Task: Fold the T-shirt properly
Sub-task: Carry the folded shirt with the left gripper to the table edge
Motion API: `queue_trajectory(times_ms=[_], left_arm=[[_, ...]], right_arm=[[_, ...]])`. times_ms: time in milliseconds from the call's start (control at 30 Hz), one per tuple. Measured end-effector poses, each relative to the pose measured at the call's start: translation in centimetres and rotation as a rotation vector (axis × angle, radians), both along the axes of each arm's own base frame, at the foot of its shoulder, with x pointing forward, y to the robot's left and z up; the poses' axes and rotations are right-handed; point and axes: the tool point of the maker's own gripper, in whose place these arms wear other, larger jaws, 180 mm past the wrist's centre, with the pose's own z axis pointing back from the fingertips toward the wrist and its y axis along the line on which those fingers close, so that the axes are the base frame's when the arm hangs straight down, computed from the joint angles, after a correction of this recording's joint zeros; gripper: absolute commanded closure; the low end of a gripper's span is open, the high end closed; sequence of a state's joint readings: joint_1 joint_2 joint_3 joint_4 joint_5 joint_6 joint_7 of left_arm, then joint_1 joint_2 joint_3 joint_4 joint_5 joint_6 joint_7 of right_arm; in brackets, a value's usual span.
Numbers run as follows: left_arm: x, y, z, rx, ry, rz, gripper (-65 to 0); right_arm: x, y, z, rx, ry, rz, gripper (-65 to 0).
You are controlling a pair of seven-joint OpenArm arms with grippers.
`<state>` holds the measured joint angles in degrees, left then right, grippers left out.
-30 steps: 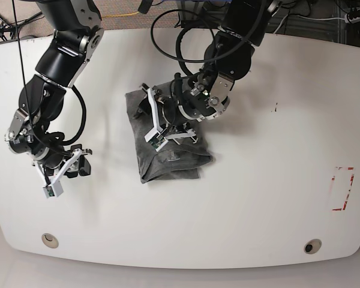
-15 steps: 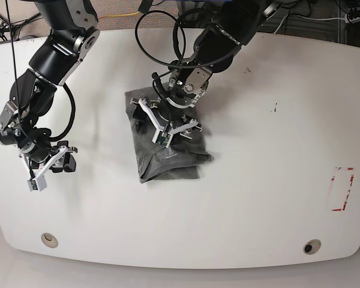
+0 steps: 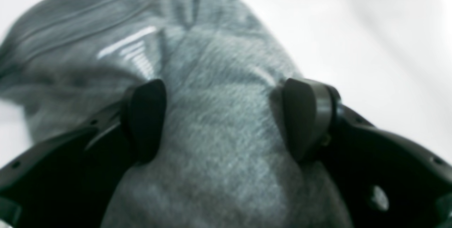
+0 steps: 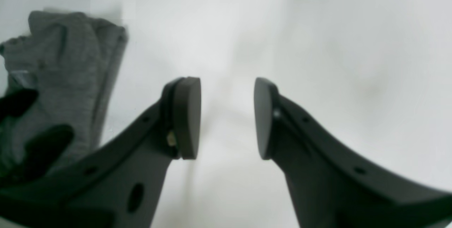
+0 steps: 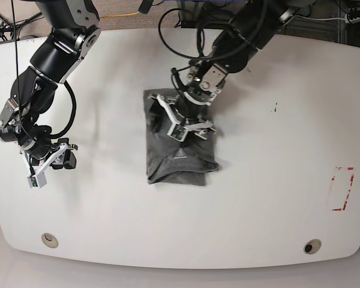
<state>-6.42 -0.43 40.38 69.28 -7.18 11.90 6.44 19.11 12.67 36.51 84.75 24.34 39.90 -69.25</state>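
Since the earlier frames we see the shirt (image 5: 179, 144) shifted a little to the base view's right on the bench (image 5: 276, 198), and our left end effector (image 5: 185, 122) went with it; it seems we are sliding the folded bundle into place. In the left wrist view its fingers (image 3: 146, 118) stand wide apart with grey cloth bulging between them. We cannot tell if they press the cloth or only straddle it, but they do not pinch it.

Our right end effector (image 4: 227, 118) has drawn back towards the bench's edge and is partly open, holding nothing.

The shirt looks already folded into a compact, slightly crooked rectangle, so we judge that only squaring it and moving it to the red-marked area on the right remain.
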Motion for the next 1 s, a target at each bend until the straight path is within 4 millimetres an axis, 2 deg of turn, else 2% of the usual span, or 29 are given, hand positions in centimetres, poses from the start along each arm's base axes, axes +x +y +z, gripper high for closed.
queue_trajectory(times_ms=[133,200,267,400,533,800,1000], left_arm=[[2.0,8.0,0.0,0.005,0.008,0.125,-48.6],[2.7,13.2,0.0,0.003,0.026,0.173,-48.6],[3.0,16.8,0.0,0.007,0.062,0.189,-48.3],[2.8,25.6,0.2,0.046,0.159,0.271,-48.3],[1.2,32.0,0.8,0.104,0.211,0.278,-48.3],[-3.6,41.3,1.5,0.211,0.281,0.272,-47.9],[-5.8,45.6,2.6,0.256,0.320,0.258,-47.8]], right_arm=[[0.0,0.1,0.0,0.002,0.000,0.000,-23.3],[0.0,0.0,0.0,-0.001,0.001,0.000,-23.3],[0.0,-0.1,0.0,-0.003,0.001,-0.001,-23.3],[0.0,0.1,0.0,0.001,0.000,0.002,-23.3],[0.0,0.2,-0.1,0.002,0.001,0.003,-23.3],[0.1,1.3,-0.3,0.023,0.000,0.013,-23.3],[-0.4,1.4,-1.0,0.026,0.014,0.016,-23.3]])
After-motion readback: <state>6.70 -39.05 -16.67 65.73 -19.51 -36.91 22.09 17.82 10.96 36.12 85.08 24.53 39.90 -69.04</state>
